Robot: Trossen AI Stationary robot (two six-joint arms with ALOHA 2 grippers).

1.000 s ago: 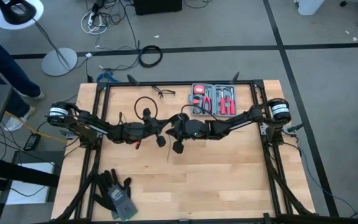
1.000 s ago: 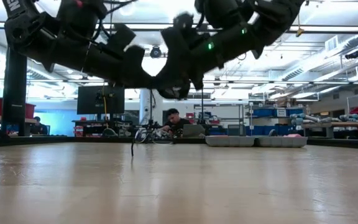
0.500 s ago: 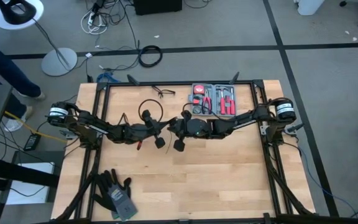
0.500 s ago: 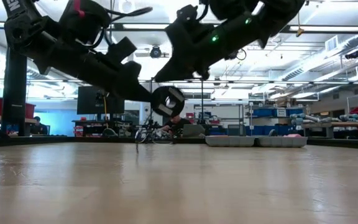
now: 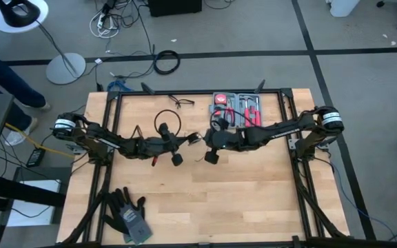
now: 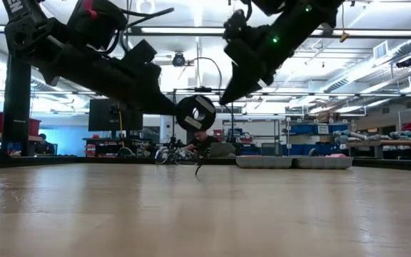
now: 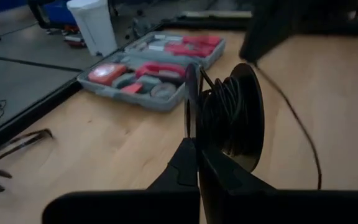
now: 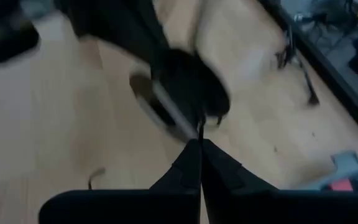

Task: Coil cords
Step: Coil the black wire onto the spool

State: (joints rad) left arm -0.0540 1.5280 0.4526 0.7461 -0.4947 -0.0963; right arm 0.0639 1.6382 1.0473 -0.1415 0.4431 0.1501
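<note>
We are seeing one thin black cord (image 7: pixel 227 112), wound onto a small black spool (image 6: pixel 195 113) that is hanging in the air above the table (image 5: pixel 253 200), just short of the grey tool case (image 5: pixel 238 110). One loose end of the cord is trailing down from the spool towards the wood.

The left gripper (image 7: pixel 197 163) is pinching the spool's flange, its fingers pressed tight together on the rim. The right gripper (image 8: pixel 199 144), just beside the spool on the tool-case side, is holding its fingers closed on the thin cord where it leaves the spool.

Near the tool case we are counting one pair of glasses (image 5: pixel 181 102). One pair of dark gloves (image 5: pixel 128 213) is lying well apart from it, at the table's near left corner.
</note>
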